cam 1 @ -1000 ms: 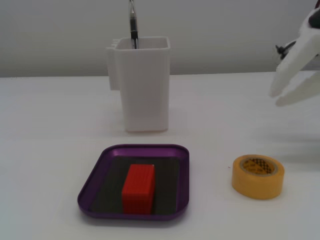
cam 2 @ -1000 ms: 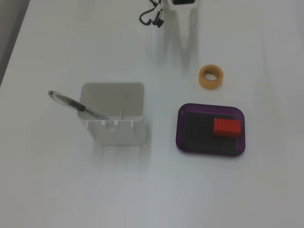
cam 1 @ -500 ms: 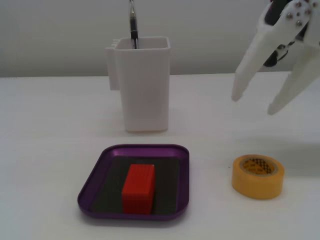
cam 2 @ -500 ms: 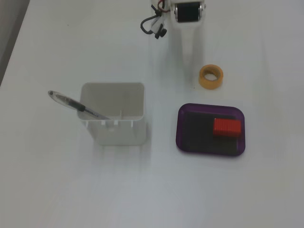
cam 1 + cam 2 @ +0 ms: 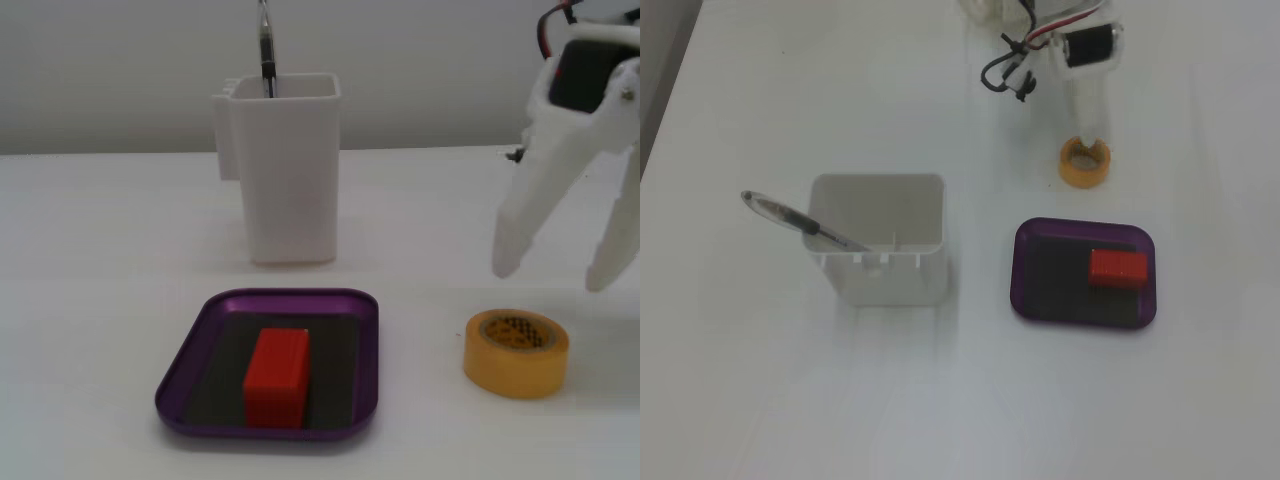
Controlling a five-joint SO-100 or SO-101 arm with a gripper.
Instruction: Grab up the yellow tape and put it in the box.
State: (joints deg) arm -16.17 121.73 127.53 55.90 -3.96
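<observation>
Item, a fixed view from table height: my gripper hangs above and behind the yellow tape, fingers spread wide, holding nothing. The tape lies flat on the white table, right of the box, apart from it. A red block already fills the middle of the box; I judge a careless drop could land the roll on it and tip it out over the low rim. Item, a fixed view from above: gripper sits over the tape, just beyond the box. A descent off-centre may shove the roll away. White container with pen stands clear.
</observation>
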